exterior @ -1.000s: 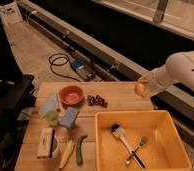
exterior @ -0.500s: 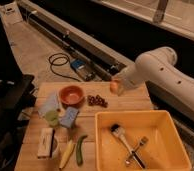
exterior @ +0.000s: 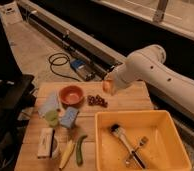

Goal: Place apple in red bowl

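The apple (exterior: 108, 87) is a small orange-pink fruit held at the tip of my white arm, in the gripper (exterior: 109, 85), above the table's far side. It hangs just right of and above the dark red grapes (exterior: 96, 101). The red bowl (exterior: 71, 95) sits on the wooden table to the left of the grapes, open side up and empty. The gripper is to the right of the bowl, with the grapes between them.
A large yellow tub (exterior: 140, 140) with a brush and utensils fills the front right. A blue sponge (exterior: 68, 117), a green cup (exterior: 52, 117), a banana (exterior: 66, 153), a green vegetable (exterior: 80, 149) and a white box (exterior: 45, 142) lie at the front left. Cables lie on the floor behind.
The arm has swung left with the apple, from the table's right edge to a spot above the grapes, closer to the red bowl.
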Robot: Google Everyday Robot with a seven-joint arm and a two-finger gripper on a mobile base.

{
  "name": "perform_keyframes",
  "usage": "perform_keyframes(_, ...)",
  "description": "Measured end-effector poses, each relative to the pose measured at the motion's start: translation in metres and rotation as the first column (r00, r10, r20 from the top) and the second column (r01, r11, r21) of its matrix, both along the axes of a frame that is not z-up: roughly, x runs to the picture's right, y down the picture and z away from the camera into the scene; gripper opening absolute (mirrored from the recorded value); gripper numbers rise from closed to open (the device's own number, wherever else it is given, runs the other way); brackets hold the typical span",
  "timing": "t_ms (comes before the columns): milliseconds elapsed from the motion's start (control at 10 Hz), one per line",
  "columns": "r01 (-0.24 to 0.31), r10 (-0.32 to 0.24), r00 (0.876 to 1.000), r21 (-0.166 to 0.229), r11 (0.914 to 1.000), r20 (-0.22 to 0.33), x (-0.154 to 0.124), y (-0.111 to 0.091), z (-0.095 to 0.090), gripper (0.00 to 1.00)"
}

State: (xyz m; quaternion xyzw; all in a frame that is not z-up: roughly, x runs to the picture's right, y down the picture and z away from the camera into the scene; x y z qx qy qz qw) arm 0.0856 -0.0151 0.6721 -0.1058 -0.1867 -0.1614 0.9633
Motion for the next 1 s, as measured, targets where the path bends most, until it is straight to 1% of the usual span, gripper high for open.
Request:
perform_keyframes(100,0.010,-0.010,1.000,-0.019,0.9998,-0.004,-0.002,-0.001,0.005,0.00)
perform_keyframes(300,0.039,-0.039,0.999,-0.068,0.9969,-0.002,-0.011,0.000,0.037,0.00)
perform_keyframes(400,0.050,-0.050,0.999,-0.089,0.9948,-0.001,-0.014,0.001,0.054,0.00)
perform_keyframes(500,0.066,-0.066,0.998,-0.116,0.9910,0.004,-0.022,0.000,0.080,0.00)
perform_keyframes(600,0.078,-0.076,0.997,-0.136,0.9877,0.013,-0.030,-0.004,0.099,0.00)
perform_keyframes(700,0.083,-0.081,0.997,-0.149,0.9854,0.018,-0.034,-0.006,0.111,0.00)
perform_keyframes(800,0.077,-0.073,0.997,-0.155,0.9850,0.030,-0.042,-0.012,0.128,0.00)
perform_keyframes(1000,0.029,-0.019,0.997,-0.140,0.9897,0.075,-0.057,-0.024,0.142,0.00)
